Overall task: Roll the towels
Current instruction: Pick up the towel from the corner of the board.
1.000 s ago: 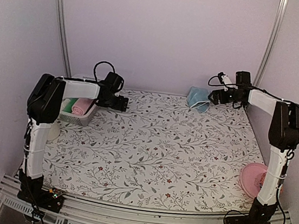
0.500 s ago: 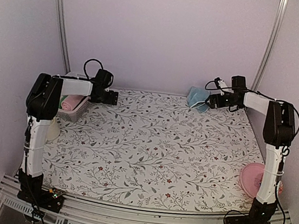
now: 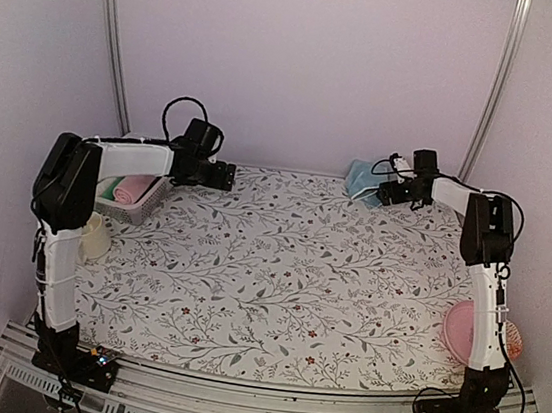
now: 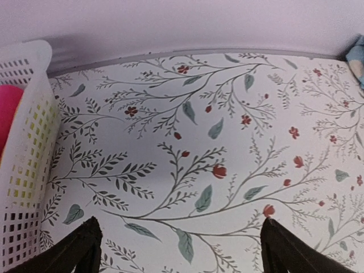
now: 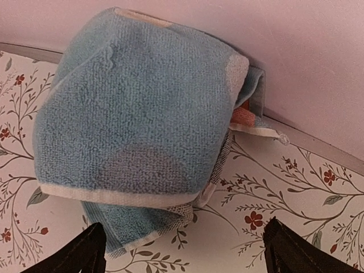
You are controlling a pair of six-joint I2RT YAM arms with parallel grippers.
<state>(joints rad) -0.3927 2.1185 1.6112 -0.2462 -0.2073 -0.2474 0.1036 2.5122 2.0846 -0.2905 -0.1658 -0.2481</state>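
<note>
A light blue towel (image 3: 364,181) lies crumpled and folded over itself against the back wall, right of centre. The right wrist view shows it large (image 5: 136,119), with a white hem and a small orange mark at its right edge. My right gripper (image 3: 389,191) hovers just to the towel's right, open, its fingers apart with only the towel's lower corner and table between them (image 5: 183,230). My left gripper (image 3: 225,176) is at the back left, open over bare patterned table (image 4: 179,227), beside a white basket (image 4: 28,170).
The white basket (image 3: 138,210) at the back left holds a pink cloth roll (image 3: 135,187) and a green one (image 3: 109,188). A cream cup (image 3: 96,237) stands in front of it. A round pink plate (image 3: 464,330) sits at the right edge near my right arm.
My right arm has stretched toward the back wall, bringing its gripper closer to the blue towel. My left gripper has risen a little beside the basket. Both stay open.
</note>
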